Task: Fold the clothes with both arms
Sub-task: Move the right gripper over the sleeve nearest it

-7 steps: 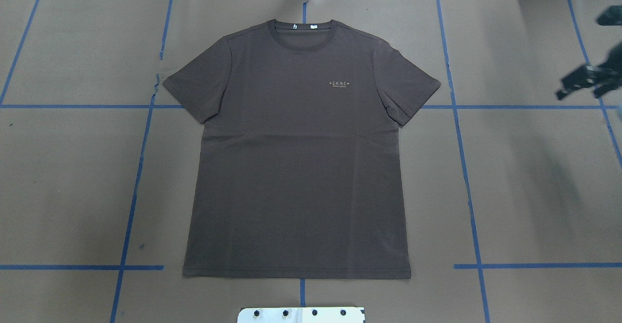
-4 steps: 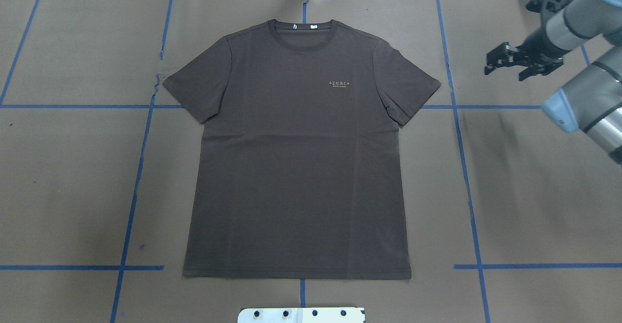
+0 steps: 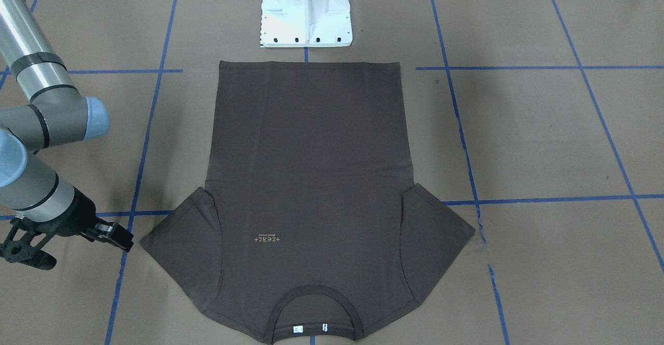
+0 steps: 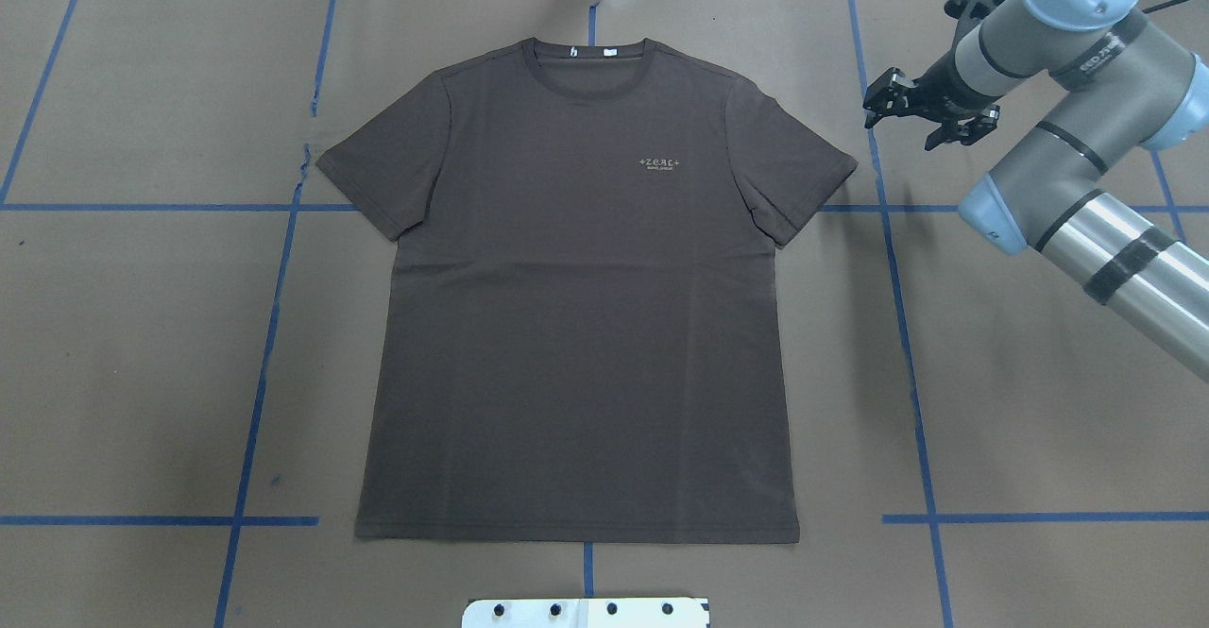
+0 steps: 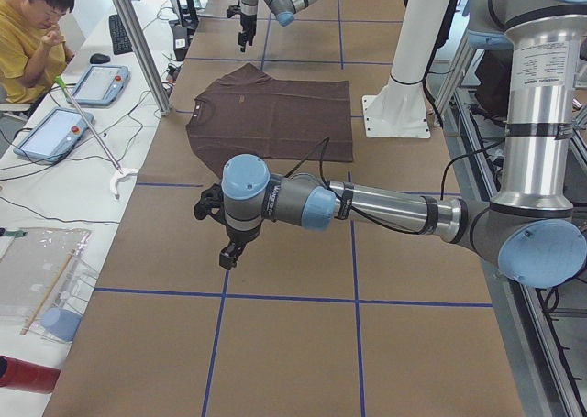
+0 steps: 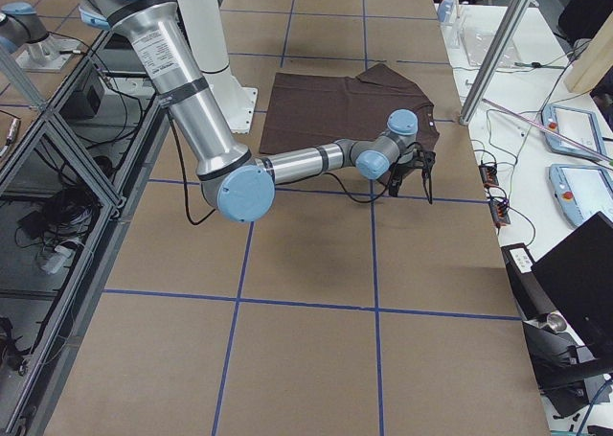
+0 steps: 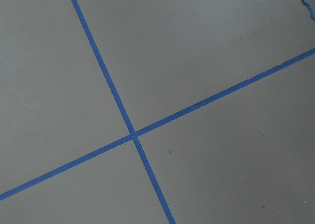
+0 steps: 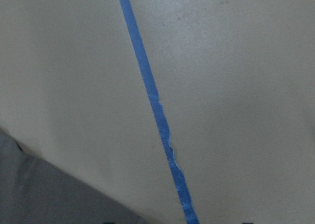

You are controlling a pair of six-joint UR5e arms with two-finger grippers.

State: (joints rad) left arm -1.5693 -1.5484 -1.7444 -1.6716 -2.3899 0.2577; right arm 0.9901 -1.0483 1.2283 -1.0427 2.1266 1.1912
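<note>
You had the dark brown T-shirt (image 4: 576, 326) lying flat and logo-up in the middle of the table (image 4: 142, 345), its collar away from the base (image 4: 586, 612). Your right gripper (image 4: 907, 126) hovered empty with its fingers spread, just beside the T-shirt. The left gripper (image 5: 227, 255) hung well apart from it, and I cannot tell how its fingers stood.

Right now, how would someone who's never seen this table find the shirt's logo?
Start at the brown table, where one dark brown T-shirt lies flat. Its logo sits on the chest, toward the right gripper, the only pale print on plain fabric.
</note>
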